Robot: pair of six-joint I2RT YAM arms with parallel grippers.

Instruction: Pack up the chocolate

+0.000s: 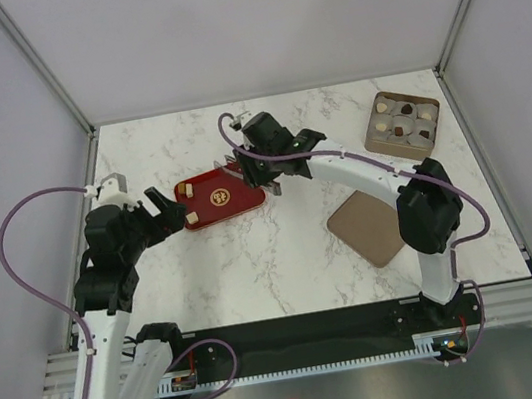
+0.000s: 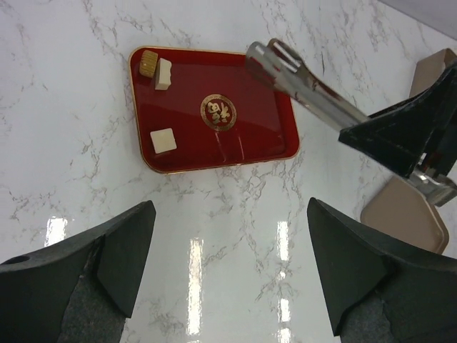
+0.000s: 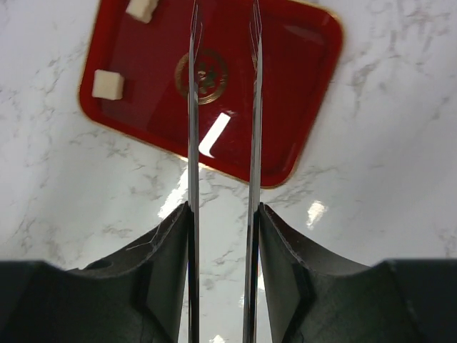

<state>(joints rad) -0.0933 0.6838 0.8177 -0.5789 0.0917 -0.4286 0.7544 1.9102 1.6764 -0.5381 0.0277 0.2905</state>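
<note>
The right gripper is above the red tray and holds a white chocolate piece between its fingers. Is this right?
No. The right gripper is above the red tray, but it holds nothing: the right wrist view shows its jaws apart with nothing between them.

Left arm (image 1: 103,256) and right arm (image 1: 368,171): white links, black joints, purple cables (image 1: 2,241) looped outside. Left fingers (image 2: 107,264) are black wedges. Right fingers (image 3: 192,143) are thin steel blades.

Chocolate (image 2: 163,140) on tray (image 2: 251,146), box (image 1: 372,123) to right
</note>
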